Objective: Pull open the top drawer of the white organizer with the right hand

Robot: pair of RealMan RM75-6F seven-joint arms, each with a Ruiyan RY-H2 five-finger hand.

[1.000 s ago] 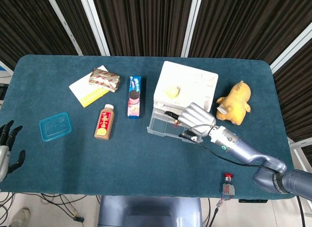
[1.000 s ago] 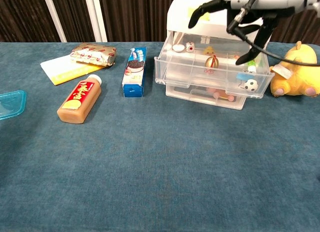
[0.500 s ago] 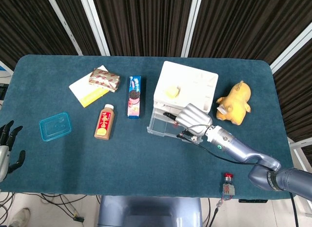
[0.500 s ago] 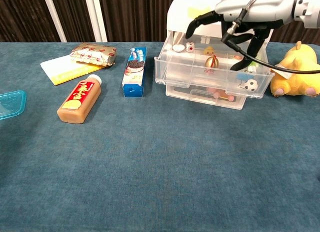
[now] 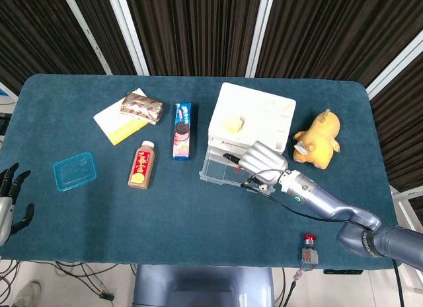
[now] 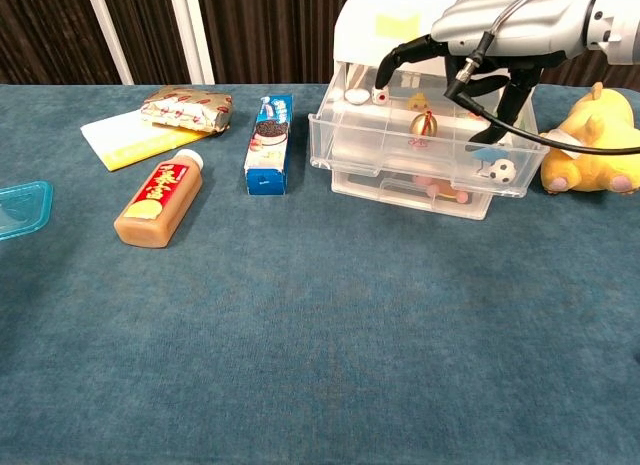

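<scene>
Item: white plastic organizer with clear drawers point(image 5: 252, 114), far right of centre on the teal cloth-covered table point(image 5: 79, 214), beside a yellow plush toy point(image 5: 318, 140).

Top drawer point(image 6: 425, 140): already drawn out toward the near edge, small trinkets showing; its long axis runs left to right.

My right hand point(image 5: 263, 160): directly above the drawer, fingers point(image 6: 386, 65) curled down into it, clamped on nothing I can see. Further pull runs nearward.

My left hand point(image 5: 9, 196): far left at the table's edge, fingers apart, well away.

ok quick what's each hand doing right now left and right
Left hand: open, holding nothing, at the table's left edge.
Right hand: over the pulled-out top drawer; fingers reach down into it, but an actual grip cannot be told.
</scene>
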